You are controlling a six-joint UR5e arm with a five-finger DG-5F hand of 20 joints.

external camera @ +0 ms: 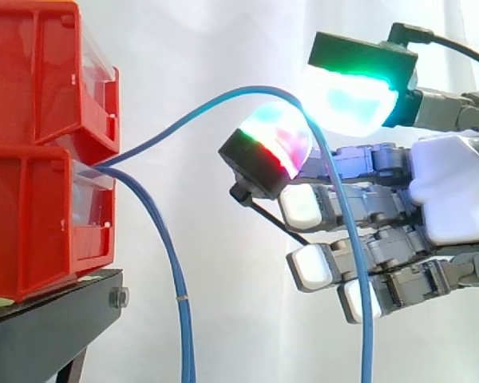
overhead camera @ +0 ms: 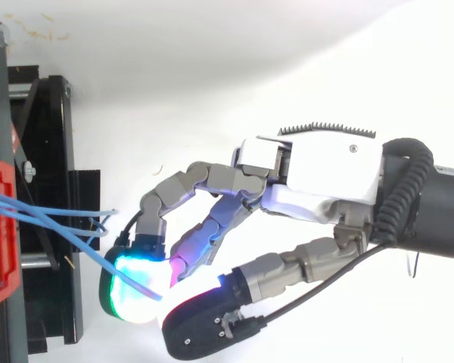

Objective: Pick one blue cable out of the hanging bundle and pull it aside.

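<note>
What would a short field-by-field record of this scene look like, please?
hand: enters from the right, apart from the red bins
fingers: pinching the arched blue cable between two glowing pads
arched blue cable: leaves the red bins, loops over a pad, drops before the hand
other blue cable: hangs down beside the black stand, untouched

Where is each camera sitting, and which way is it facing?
Side view: beside the work at its height, looking level across at the bins and cable; the hand enters from the right.
Top view: above, looking down on the stand and bins; the hand and arm enter from the right.
Shared: the hand pinching one cable between glowing pads.
</note>
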